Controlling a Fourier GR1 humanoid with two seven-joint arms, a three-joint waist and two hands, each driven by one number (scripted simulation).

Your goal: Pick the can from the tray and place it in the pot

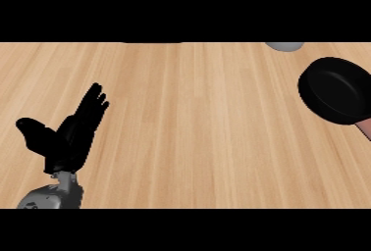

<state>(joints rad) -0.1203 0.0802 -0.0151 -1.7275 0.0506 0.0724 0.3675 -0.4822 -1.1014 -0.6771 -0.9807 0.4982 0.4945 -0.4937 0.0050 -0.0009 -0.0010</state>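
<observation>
- Can: neither it nor the tray shows anywhere on the wooden counter (188,122). Where the can sits cannot be told from the head view. A dark strip at the top edge (152,42) and a small grey rounded shape (284,46) at the upper right are both cut off by the frame, and neither can be identified.
- Pot (337,89): a black round vessel at the right edge, partly cropped, with a reddish handle (364,131) running off toward the lower right. Its hollow looks bare, so I judge the placing not yet done.
- Left hand (69,135): at the lower left, fingers straight and pointing up and away, thumb spread out to the side. It is released, holding nothing and touching nothing but the air over the counter, and it reads as resting. Its grey forearm (51,196) comes in from the lower edge.
- Right hand: not visible, so nothing can be said of its fingers or of whether it carries anything.
- Step in hand, as I judge it: the can has yet to arrive at the pot. To do this well, bring the can over the middle of the pot's opening, keep it upright, lower it inside the rim before letting go, and keep clear of the handle.
</observation>
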